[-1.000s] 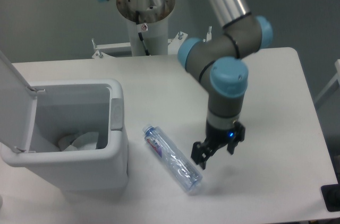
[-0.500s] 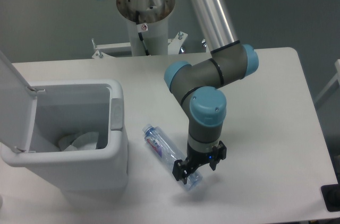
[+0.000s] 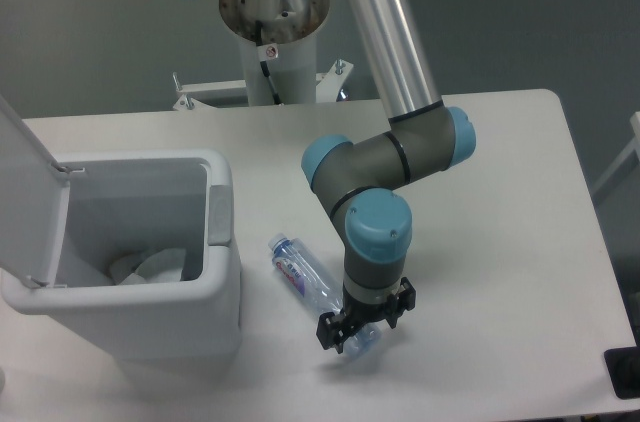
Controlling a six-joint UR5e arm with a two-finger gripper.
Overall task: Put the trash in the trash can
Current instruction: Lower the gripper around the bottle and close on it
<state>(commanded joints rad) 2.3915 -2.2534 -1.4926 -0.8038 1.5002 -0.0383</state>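
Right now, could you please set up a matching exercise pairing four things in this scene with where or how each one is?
Things:
1. bottle
2. wrapper
3. lid
4. gripper

States:
A. lying at the bottom inside the trash can
B. flipped up, open
C. down at one end of something on the table
D. lying flat on the table, to the right of the trash can

Pairs: 1-D, 2-A, 3-B, 4-C
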